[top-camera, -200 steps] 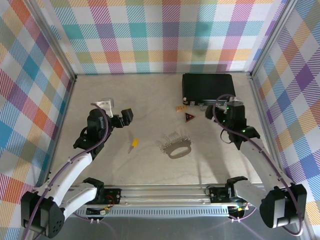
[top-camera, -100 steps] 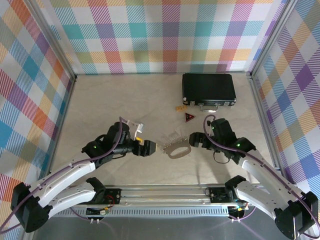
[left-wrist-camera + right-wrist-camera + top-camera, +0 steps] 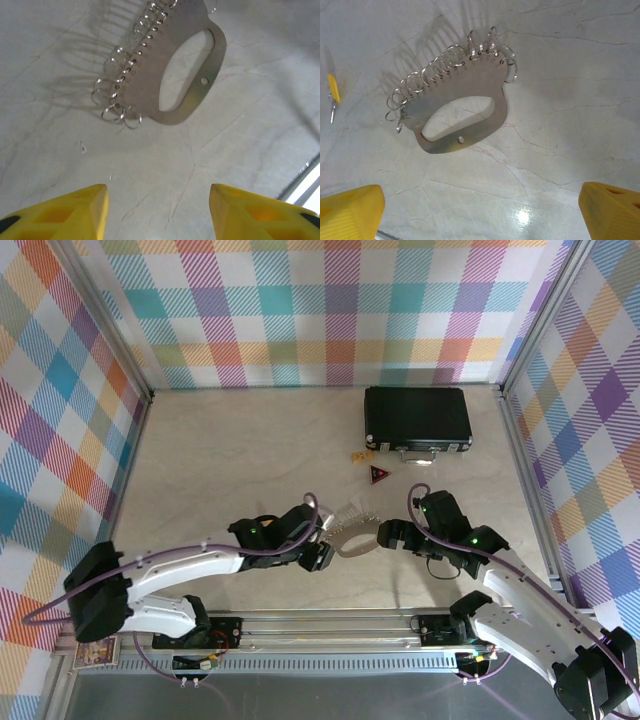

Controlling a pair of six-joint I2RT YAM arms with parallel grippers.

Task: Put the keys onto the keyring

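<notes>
Keyring [image 3: 465, 115] centre frame; key [image 3: 333, 92] at left edge (ungrasped). Reaching step: my left pincer [image 3: 157, 200] and right pincer [image 3: 480, 200] hover spread; next, pinch keyring.

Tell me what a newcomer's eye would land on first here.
The gray keyring, fringed with silvery wire loops, lies mid-table between the left gripper and the right gripper, both open. A yellow-headed key lies apart from it. Bright plaid walls surround the table, and a black case sits at the far right.
</notes>
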